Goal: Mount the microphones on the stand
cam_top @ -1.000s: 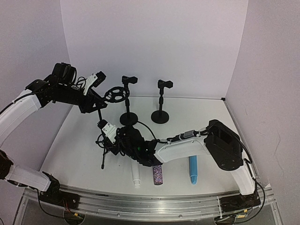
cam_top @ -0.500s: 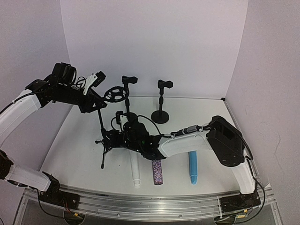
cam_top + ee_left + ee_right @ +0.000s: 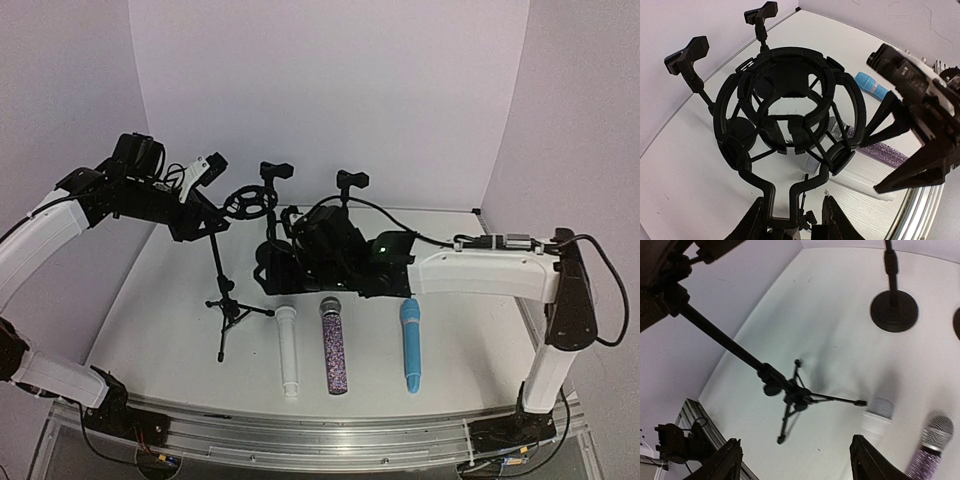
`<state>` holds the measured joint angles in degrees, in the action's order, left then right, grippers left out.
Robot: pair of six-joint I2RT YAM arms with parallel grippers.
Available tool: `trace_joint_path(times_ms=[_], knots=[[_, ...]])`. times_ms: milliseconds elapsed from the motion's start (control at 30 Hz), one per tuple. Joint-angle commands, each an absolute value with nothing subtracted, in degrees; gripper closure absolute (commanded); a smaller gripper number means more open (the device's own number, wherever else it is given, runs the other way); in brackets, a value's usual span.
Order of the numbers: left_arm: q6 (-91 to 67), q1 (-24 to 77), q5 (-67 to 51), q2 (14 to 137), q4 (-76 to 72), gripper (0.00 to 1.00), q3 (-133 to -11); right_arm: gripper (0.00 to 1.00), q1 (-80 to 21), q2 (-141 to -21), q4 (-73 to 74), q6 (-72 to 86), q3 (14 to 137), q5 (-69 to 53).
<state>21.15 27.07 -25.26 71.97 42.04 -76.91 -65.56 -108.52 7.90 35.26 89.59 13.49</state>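
Three microphones lie side by side near the front: white (image 3: 288, 352), purple-glitter (image 3: 333, 350) and light blue (image 3: 410, 345). To their left a black tripod stand (image 3: 228, 308) is on the table, its pole rising to a round cage mount (image 3: 250, 200). My left gripper (image 3: 203, 214) is shut on the neck under that mount (image 3: 772, 200), which fills the left wrist view. My right gripper (image 3: 268, 272) hovers behind the microphones, open and holding nothing (image 3: 795, 465). Its camera looks down on the tripod legs (image 3: 796, 401) and the white microphone's head (image 3: 880, 407).
Two short clip stands on round bases are at the back, one (image 3: 342, 245) in plain view, the other (image 3: 274, 172) partly hidden behind my right wrist. White walls close in the left, back and right sides. A metal rail (image 3: 320, 432) runs along the front edge.
My right gripper was shut low by the tripod's legs; it has opened, risen and pulled back toward the rear middle, uncovering the microphones. The left arm and stand have not moved.
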Motion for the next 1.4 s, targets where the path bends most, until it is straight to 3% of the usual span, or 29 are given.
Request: trace_joint_path(times_ms=[0, 167, 300, 567, 800, 1100, 1367], knots=[[21.78, 27.25, -25.73, 72.78, 41.68, 1.00, -81.12, 0.28, -65.50, -103.32, 30.49, 34.48, 87.17, 20.91], [22.24, 27.25, -25.70, 73.14, 42.66, 1.00, -81.56, 0.27, -62.03, -102.72, 41.45, 37.85, 87.74, 20.19], [22.52, 27.25, -25.68, 73.21, 43.78, 1.00, -82.13, 0.14, -57.20, -107.25, 49.69, 41.12, 91.90, 12.51], [23.26, 27.20, -25.30, 72.61, 46.06, 1.00, -83.13, 0.18, -55.92, -122.02, 61.20, 40.13, 106.96, 5.07], [22.65, 27.07, -26.26, 71.90, 46.28, 1.00, -82.62, 0.32, -55.05, -127.95, 63.17, 41.31, 109.39, 7.88], [21.80, 27.08, -26.62, 72.00, 45.65, 1.00, -82.46, 0.37, -55.07, -133.63, 63.02, 41.10, 112.12, 5.72], [21.67, 27.08, -27.04, 72.17, 45.43, 1.00, -82.26, 0.63, -54.98, -136.50, 63.06, 41.13, 113.51, 6.56]])
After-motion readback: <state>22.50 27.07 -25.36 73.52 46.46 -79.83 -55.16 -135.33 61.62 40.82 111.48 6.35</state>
